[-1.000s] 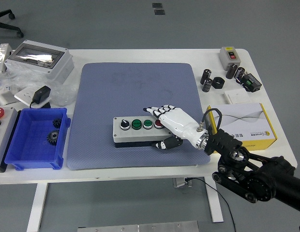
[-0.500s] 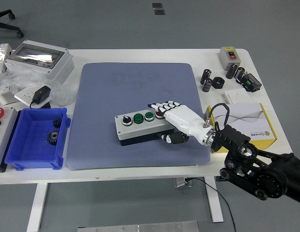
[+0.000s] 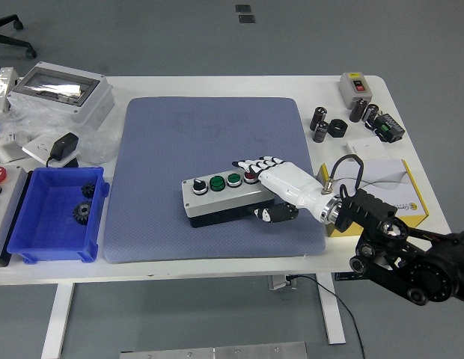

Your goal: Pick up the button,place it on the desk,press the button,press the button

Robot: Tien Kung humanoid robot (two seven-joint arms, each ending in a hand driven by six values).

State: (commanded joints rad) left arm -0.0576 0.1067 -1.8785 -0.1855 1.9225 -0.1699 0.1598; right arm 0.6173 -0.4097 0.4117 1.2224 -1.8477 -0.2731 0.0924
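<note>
The button box (image 3: pixel 217 195) is a grey box with a black base, carrying a black knob, two green buttons and a red button in a row. It lies on the blue-grey mat (image 3: pixel 209 142), slightly tilted, right end raised toward the far side. My right hand (image 3: pixel 271 187), white with black joints, is shut on the box's right end: fingers (image 3: pixel 256 166) lie over the top at the red button, thumb (image 3: pixel 271 215) under the front side. The left arm is out of view.
A blue bin (image 3: pixel 56 217) with black gears stands at the left. A grey enclosure (image 3: pixel 61 93) and a black adapter (image 3: pixel 63 146) sit at the back left. A yellow-white box (image 3: pixel 385 191), black cylinders (image 3: pixel 322 123) and a small switch box (image 3: pixel 357 87) are at the right.
My right hand has moved right and slightly away with the button box in its grasp. The box has shifted right and rotated a little counter-clockwise.
</note>
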